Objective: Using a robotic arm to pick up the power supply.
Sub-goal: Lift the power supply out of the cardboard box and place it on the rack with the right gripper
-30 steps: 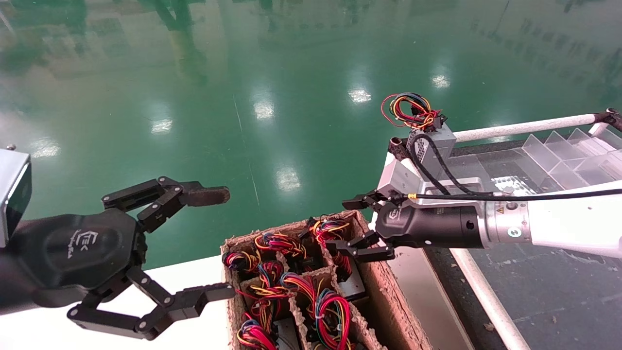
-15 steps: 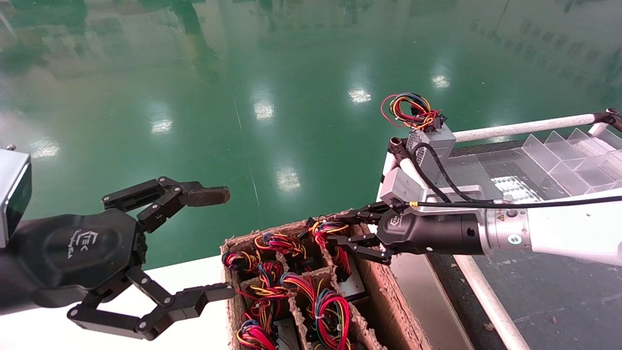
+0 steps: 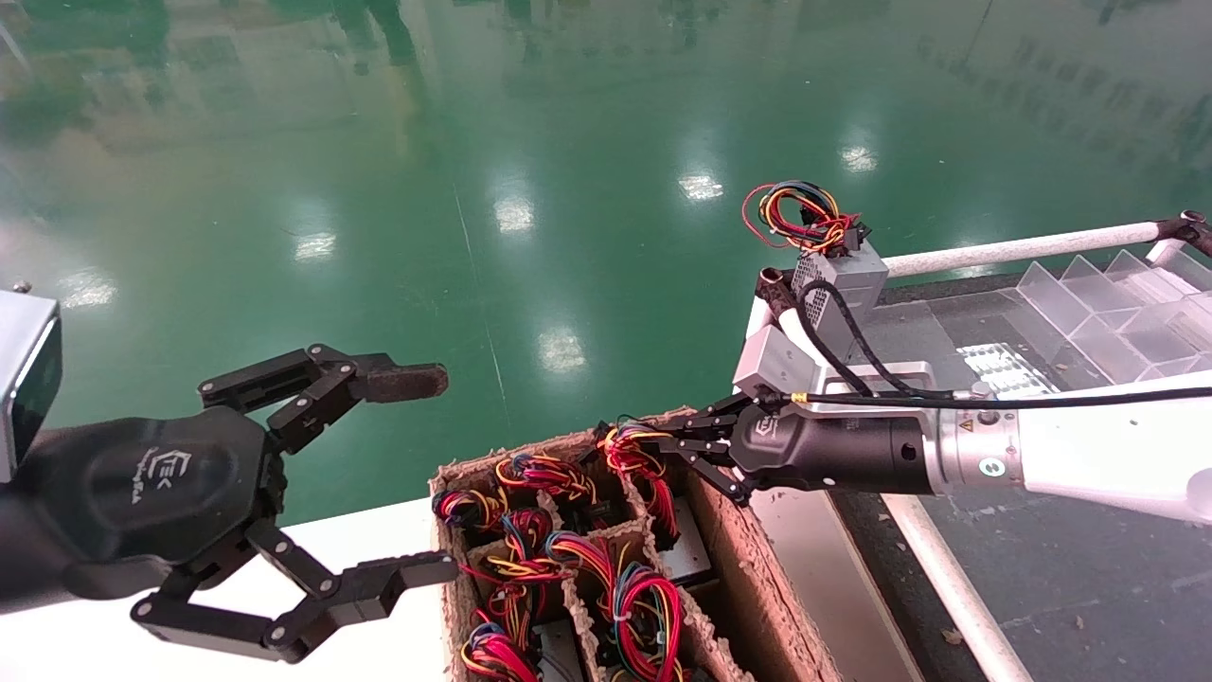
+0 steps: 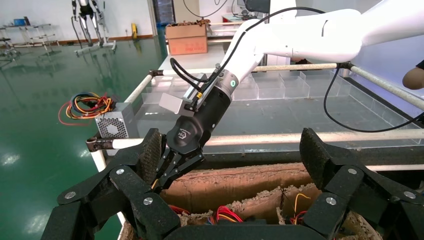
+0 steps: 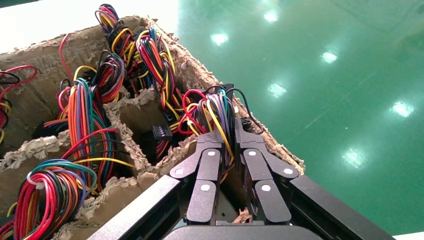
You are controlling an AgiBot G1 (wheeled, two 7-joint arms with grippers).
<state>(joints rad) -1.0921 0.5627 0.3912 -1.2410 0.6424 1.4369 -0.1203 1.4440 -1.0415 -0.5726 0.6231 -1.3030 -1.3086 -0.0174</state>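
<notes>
A cardboard box (image 3: 757, 606) with paper dividers holds several wired units, and at its far corner slot the robotic arm (image 3: 677, 443) has its fingers pinched on the wire bundle of the power supply (image 5: 212, 112), while the left gripper (image 3: 379, 478) hangs spread wide beside the box.

The small grey metal power supply (image 3: 689, 554) is plainly visible under its red, yellow and orange wire bundle (image 3: 632, 453); the brown divided pulp carton (image 3: 757, 597) is running off the head view's bottom edge.
</notes>
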